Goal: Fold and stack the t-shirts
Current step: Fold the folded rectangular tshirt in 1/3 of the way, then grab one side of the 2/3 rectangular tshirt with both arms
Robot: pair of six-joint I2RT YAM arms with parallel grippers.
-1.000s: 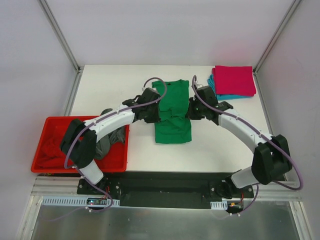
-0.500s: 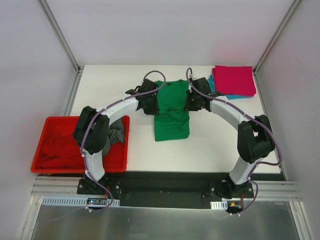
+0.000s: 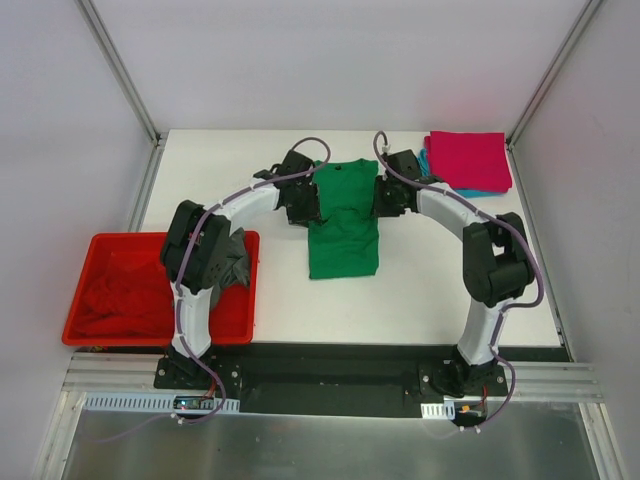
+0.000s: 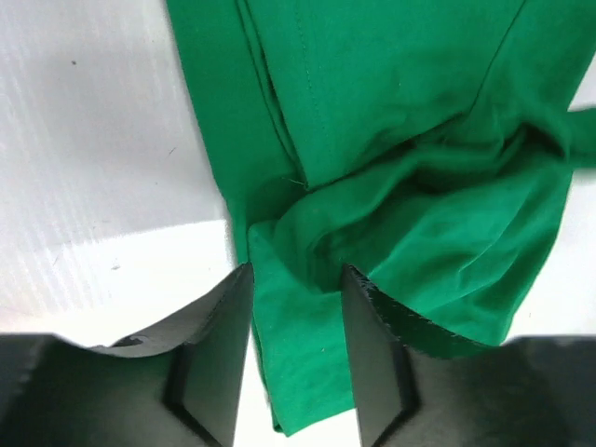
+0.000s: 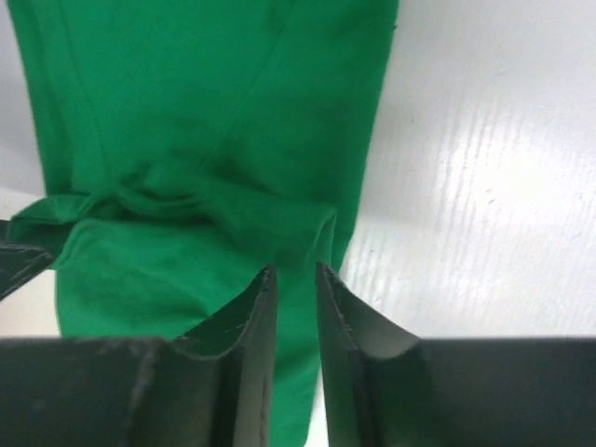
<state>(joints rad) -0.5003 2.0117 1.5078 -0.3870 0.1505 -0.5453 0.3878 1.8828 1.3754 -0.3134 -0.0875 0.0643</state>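
Near edge: both arm bases at the bottom of the top view.

Tray (image 3: 150,338) sits lower left, its near rim almost at the table's near edge. A red shirt (image 3: 115,298) fills its left part. A grey shirt (image 3: 235,265) is bunched at its right end, under the left arm's elbow.

Table (image 3: 200,170) is bare between the tray and the green shirt (image 3: 343,250). There is also a wide bare strip from the shirt's near hem to the near edge.

Green shirt lies mid-table, long axis running near to far. Near hem is straight, side edges roughly parallel, collar end toward the far edge.

Left gripper (image 3: 305,205) is at the shirt's left edge, about mid-length. In its wrist view the fingers are apart at a bunched fold of green, with white table to the left.

Right gripper (image 3: 383,200) is on the right edge, level with the left one. In its wrist view the fingers are nearly together, opening over the green edge, with bare table to the right.

Cloth between the two grippers is creased and gathered. Farther up the wrist views it lies flatter.

Right arm's elbow is inside the right table edge, with bare surface around it.

Upper right corner: folded pink shirt (image 3: 468,158) lies on a teal shirt (image 3: 452,192), which shows along the near and left sides. The stack is just right of the right gripper's arm and not touching the green shirt.

The far strip behind the collar is narrow. The far-left corner is open.
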